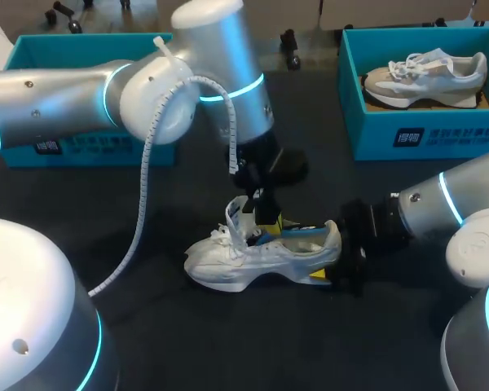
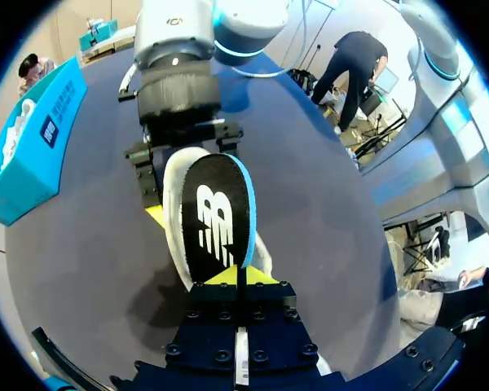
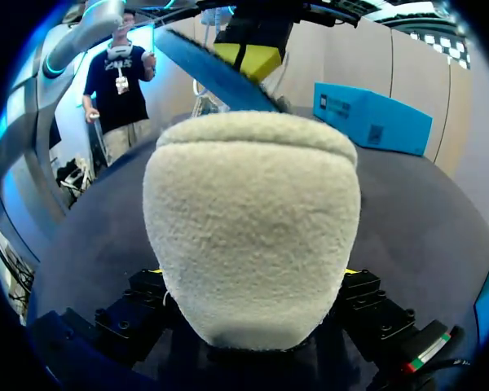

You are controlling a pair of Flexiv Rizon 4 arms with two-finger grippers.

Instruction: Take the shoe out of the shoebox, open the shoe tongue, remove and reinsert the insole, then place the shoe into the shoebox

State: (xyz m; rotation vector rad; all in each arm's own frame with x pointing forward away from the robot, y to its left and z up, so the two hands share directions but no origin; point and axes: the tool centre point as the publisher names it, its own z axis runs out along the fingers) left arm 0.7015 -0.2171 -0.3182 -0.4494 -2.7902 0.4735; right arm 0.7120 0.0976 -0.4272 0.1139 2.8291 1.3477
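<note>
A white shoe [image 1: 253, 261] lies on its sole in the middle of the dark table, toe toward my left arm. My right gripper [image 1: 336, 259] grips its heel from both sides; the fuzzy heel [image 3: 253, 228] fills the right wrist view between the fingers. My left gripper [image 2: 238, 277] hangs over the shoe's opening, shut on a black insole [image 2: 218, 220] with a blue edge. The insole's heel end is raised above the shoe's heel. In the right wrist view, the left gripper [image 3: 246, 55] and the insole's blue edge [image 3: 204, 75] show above the heel.
A teal shoebox [image 1: 407, 134] at the back right holds a second pale shoe [image 1: 424, 77]. Another teal shoebox [image 1: 33, 50] stands at the back left, partly behind my left arm. A white cable [image 1: 143, 187] loops down from that arm.
</note>
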